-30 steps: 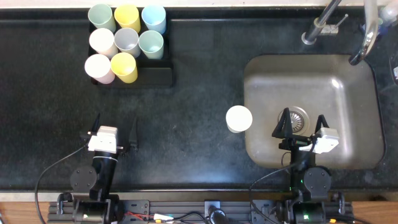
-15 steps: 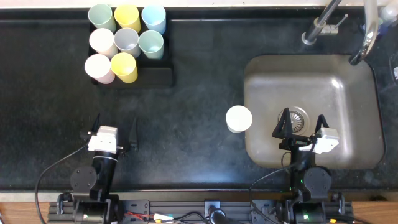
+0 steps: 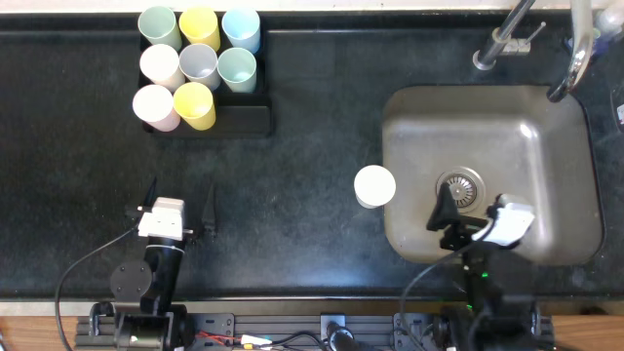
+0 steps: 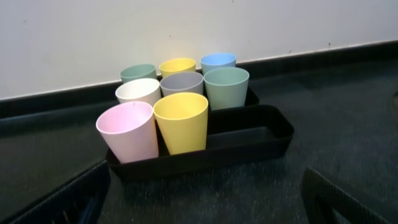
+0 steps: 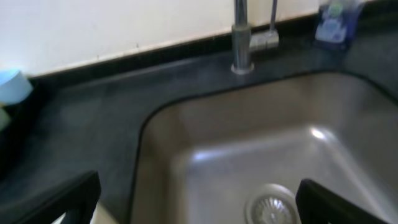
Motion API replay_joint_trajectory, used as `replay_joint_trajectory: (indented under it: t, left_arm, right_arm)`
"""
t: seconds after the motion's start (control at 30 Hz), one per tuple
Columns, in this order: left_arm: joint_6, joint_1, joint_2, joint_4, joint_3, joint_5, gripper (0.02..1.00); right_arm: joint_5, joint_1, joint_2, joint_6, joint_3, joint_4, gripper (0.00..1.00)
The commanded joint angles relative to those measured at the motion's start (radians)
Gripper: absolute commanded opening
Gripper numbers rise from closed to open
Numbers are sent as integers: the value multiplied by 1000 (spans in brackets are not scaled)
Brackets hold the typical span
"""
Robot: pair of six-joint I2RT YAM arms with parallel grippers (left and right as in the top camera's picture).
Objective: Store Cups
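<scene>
Top view showed the right gripper (image 3: 471, 205) spread and empty above the sink (image 3: 531, 122). The white cup (image 3: 374, 185) stood on the counter (image 3: 312, 127) just beside the sink's rim. Best to straddle the cup low and squarely before closing.

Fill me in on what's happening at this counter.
Two robot arms are putting cups away. Eight cups already stand in the black tray, which has one slot free. A white cup sits on the counter beside the sink. The left end effector is open and faces the tray. The right end effector is open over the sink. Neither holds anything.
</scene>
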Motion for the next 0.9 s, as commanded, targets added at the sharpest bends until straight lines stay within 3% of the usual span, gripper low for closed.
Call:
replay_joint_trajectory:
  t: [0.03,0.17,0.4,0.57,0.7,0.77,0.9]
  left_arm:
    - [20,5,-10,-5,0,16,1000]
    - [20,5,-10,-5,0,16,1000]
    - [20,5,-10,-5,0,16,998]
    - [20,5,-10,-5,0,16,998]
    - [20,5,-10,-5,0,16,998]
    - [20,5,-10,-5,0,16,998]
    - [20,5,-10,-5,0,16,998]
  right_arm:
    - [-9,-5,325,3,354,-167,998]
    - [-4,37,717,-13,698,-380,998]
    - [31,212,1201,-150,1133,-772,998]
    - [21,285,1342,-272,1161,-815,998]
    - [-117,302,1424,-454,1140,-803,998]
    - [-156,302,1460,-492,1128,-791,998]
    - [-156,301,1503,-522,1089,-747,998]
